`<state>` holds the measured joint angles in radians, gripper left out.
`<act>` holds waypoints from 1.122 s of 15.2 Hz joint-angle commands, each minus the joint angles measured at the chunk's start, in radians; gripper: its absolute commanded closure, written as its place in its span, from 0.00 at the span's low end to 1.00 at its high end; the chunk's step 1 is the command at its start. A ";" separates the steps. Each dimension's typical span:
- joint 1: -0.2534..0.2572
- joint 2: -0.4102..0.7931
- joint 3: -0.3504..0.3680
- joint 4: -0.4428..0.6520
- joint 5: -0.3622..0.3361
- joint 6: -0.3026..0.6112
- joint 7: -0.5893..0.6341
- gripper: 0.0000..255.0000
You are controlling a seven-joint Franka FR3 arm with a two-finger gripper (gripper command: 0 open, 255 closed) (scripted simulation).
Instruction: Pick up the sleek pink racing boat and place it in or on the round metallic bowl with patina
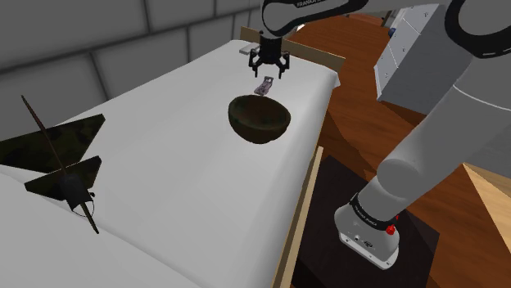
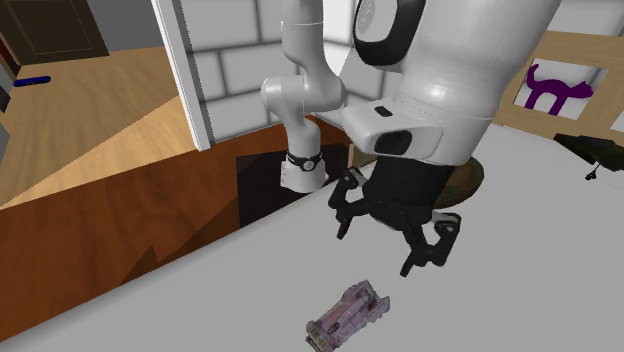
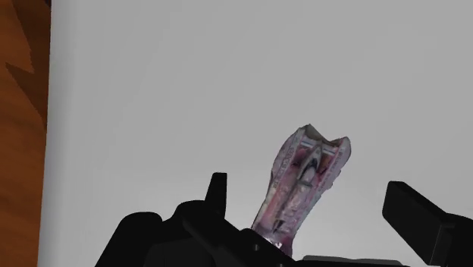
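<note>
The pink racing boat point(image 1: 263, 85) lies flat on the white surface point(image 1: 180, 164), near its far end. My gripper point(image 1: 269, 65) hangs just above the boat, open, its fingers not touching it. In the second exterior view the gripper point(image 2: 385, 240) hovers over the boat point(image 2: 347, 315) with clear air between them. Through the wrist view the boat point(image 3: 303, 178) lies lengthwise between the spread fingertips point(image 3: 217, 190). The round dark bowl point(image 1: 260, 119) with greenish patina stands upright a short way nearer the stand than the boat, and its rim point(image 2: 472, 180) peeks out behind the hand.
A black, winged object with a long thin rod point(image 1: 70, 176) lies at the shoulder view's left on the white surface. The surface ends at a wooden edge point(image 1: 307, 196), with brown floor beyond. A white drawer unit point(image 1: 409, 49) stands at the upper right.
</note>
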<state>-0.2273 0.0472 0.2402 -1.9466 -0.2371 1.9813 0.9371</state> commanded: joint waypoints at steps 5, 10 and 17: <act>-0.009 0.161 -0.031 0.129 -0.053 0.022 0.149 0.00; -0.015 0.183 -0.039 0.091 -0.065 0.081 0.156 0.00; -0.017 0.191 -0.041 0.081 -0.069 0.099 0.159 0.00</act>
<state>-0.2437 0.2382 0.1994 -1.8655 -0.3062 2.0801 1.0962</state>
